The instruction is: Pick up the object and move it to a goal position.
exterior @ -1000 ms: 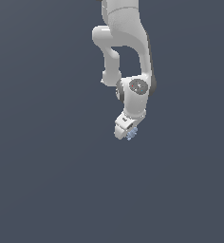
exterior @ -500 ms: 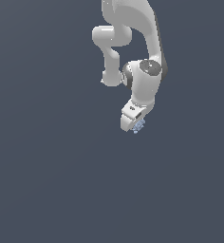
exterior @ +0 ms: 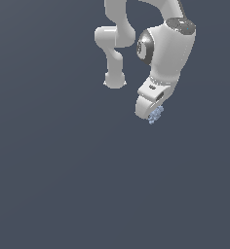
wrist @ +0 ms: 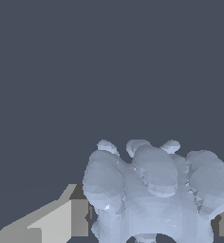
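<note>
The white robot arm's pincer (exterior: 153,115) is gripping the small pale blue, knobbly clump (exterior: 156,115), which is sitting at the fingertips in the exterior view. In the wrist view the clump (wrist: 154,194) is filling the gap between two grey fingers (wrist: 61,220), closed against its sides. Judging by this, the carrying step is under way. No goal marker is showing, so where to go cannot be told; the next move is calling for a steady transfer with the grip held firm.
</note>
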Robot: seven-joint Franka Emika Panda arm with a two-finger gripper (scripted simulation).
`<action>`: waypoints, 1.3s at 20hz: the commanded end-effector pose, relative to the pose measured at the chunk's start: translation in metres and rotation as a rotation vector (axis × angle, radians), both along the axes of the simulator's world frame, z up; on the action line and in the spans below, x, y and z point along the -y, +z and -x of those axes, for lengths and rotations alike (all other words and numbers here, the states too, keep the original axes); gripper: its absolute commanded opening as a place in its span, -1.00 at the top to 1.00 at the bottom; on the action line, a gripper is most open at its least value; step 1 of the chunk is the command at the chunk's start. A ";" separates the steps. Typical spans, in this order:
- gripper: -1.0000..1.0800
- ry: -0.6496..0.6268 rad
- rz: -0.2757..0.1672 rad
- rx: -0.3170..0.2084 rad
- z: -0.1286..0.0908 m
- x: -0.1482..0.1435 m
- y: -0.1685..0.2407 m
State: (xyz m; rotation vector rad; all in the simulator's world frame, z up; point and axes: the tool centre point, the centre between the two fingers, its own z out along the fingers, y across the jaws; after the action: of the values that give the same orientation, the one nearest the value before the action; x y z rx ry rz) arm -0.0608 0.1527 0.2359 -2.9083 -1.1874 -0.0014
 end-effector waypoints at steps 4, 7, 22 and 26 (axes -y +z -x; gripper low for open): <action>1.00 0.000 0.000 -0.001 -0.003 -0.018 0.058; 1.00 0.000 0.000 -0.001 -0.005 -0.028 0.088; 1.00 -0.003 0.000 -0.001 -0.017 -0.060 0.189; 1.00 -0.003 0.000 -0.001 -0.019 -0.063 0.198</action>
State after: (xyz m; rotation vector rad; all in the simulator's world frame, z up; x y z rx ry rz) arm -0.0429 0.2148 0.4303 -2.9097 -1.1840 -0.0011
